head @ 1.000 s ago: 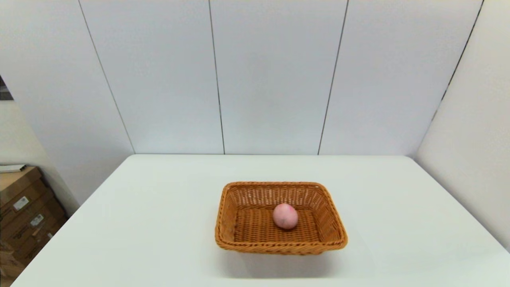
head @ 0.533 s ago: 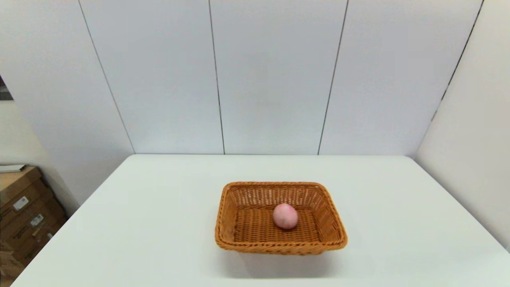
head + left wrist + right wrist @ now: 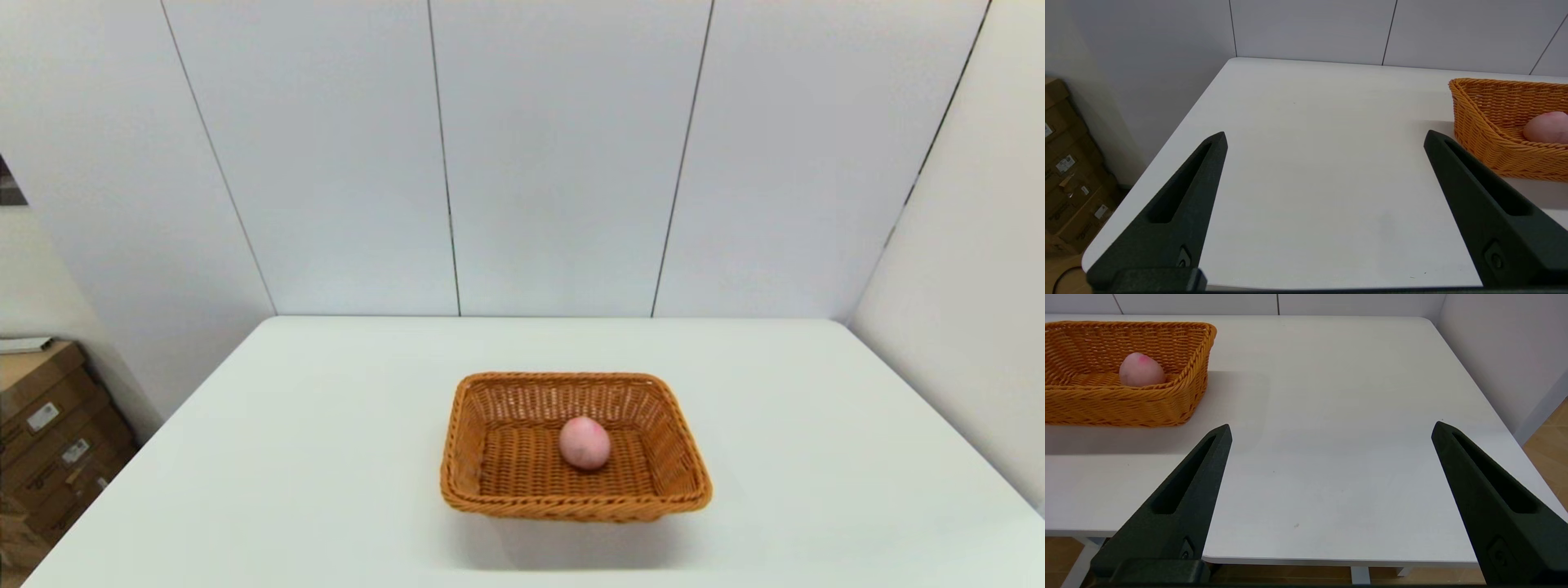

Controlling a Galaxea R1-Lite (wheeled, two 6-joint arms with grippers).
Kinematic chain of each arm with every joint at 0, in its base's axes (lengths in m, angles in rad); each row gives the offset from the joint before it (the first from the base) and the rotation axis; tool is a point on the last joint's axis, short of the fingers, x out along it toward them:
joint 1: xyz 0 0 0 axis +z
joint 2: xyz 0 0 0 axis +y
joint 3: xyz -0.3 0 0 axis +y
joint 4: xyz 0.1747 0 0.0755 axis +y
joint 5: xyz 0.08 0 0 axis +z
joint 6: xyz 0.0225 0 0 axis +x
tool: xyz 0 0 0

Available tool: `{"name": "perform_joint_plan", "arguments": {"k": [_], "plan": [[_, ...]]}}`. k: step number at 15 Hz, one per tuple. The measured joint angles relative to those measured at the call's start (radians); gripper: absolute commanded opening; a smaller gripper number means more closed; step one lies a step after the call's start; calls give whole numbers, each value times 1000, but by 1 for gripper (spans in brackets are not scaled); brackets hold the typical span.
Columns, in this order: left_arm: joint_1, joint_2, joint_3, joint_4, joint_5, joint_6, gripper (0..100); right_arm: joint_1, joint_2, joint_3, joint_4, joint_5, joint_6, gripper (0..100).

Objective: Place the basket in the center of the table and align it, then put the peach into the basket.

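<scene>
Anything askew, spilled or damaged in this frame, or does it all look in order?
Nothing stands out. The basket sits flat near the middle of the table, squared to its edges, weave intact. The peach rests inside it. The left gripper and right gripper are open, back at the near edge.

Pale grey panelled wall (image 3: 555, 155) behind the tabletop, split by thin dark vertical seams. A plain off-white side wall (image 3: 963, 327) closes the right. Left of the tabletop, stacked brown cardboard boxes (image 3: 49, 441) with small white labels. Light wood-toned floor (image 3: 1549, 445) shows past the right edge. Lighting even, soft, diffuse shadows.
</scene>
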Motion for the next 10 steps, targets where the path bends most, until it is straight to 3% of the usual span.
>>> {"name": "perform_joint_plan", "arguments": {"k": [10], "plan": [[0,0,0,0,0,0,100,0,0,0,0,0,1,100]]}}
